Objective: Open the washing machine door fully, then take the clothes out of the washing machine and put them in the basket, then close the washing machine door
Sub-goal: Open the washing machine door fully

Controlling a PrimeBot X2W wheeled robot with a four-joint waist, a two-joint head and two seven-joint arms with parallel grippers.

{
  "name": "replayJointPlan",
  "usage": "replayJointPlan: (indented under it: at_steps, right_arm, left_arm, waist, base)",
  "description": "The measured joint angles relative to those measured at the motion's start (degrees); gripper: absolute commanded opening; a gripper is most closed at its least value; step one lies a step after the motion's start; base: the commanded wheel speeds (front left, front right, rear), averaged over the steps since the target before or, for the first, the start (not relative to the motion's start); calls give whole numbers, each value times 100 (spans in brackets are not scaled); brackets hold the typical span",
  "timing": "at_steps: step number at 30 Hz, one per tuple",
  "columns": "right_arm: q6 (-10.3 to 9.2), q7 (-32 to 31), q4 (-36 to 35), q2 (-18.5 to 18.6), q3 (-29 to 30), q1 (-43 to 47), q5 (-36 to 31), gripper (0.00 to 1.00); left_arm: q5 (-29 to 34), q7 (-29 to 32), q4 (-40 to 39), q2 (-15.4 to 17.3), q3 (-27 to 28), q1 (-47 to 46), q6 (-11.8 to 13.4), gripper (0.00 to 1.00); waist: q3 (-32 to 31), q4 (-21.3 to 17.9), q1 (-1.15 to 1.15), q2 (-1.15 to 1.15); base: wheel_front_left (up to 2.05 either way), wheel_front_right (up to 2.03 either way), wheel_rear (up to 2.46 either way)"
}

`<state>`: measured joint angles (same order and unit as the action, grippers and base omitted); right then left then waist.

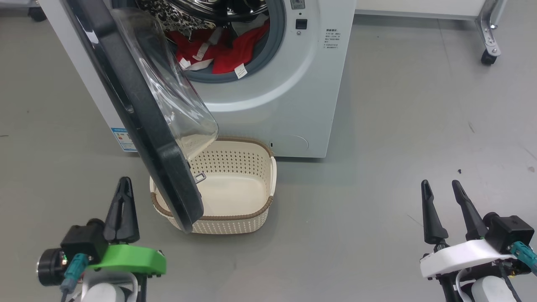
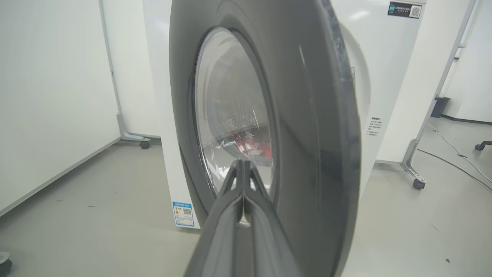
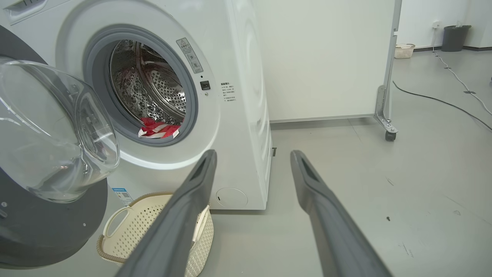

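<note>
Left gripper (image 1: 123,181) in the head view: both dark fingers pressed together, nothing between them, tips pointing up the picture at lower left; the washing machine door (image 1: 138,113) stands just to its right, swung out and seen edge-on, grey floor showing between fingers and black rim; right gripper (image 1: 440,183) at lower right, fingers spread with a clear gap, empty, well apart from everything; the basket (image 1: 235,226) sits on the floor against the front of the washing machine (image 1: 293,105), between the two grippers and nearer the left one, its left part overlapped by the door's lower edge, no clothes in it; the clothes (image 1: 235,50), red with white tags, lie in the drum mouth and over the grey gasket. Left wrist view: left gripper (image 2: 242,161) shut tight, tips in front of the door's (image 2: 307,115) glossy outer face; cannot tell from here whether they touch it; a patch of red clothes (image 2: 251,146) shows through the glass just above the tips. Right wrist view: right gripper (image 3: 253,152) wide apart, holding nothing, aimed at the machine's (image 3: 238,115) right front corner; clothes (image 3: 157,129) low in the drum opening, up and left of the left-hand finger; basket (image 3: 130,234) partly behind that finger, below the door's (image 3: 46,231) clear bowl.
</note>
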<state>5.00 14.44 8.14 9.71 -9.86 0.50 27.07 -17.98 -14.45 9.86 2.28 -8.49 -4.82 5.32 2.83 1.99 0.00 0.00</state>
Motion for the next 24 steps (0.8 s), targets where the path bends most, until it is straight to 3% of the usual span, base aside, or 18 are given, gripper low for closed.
replayJointPlan:
  at_steps: [12,24]
  right_arm:
    - [47,0,19,-110,63,0,-80,100]
    - [98,0,60,-233,67,-3,-199,100]
  left_arm:
    - [349,-26,-1168,419,512,-828,18,0]
    - [546,34,-1871,588,305,-1683,-66,0]
  waist:
    - [5,12,0,0]
    - [-11,-32,0,0]
  base:
    - [0,0,0]
    - [0,0,0]
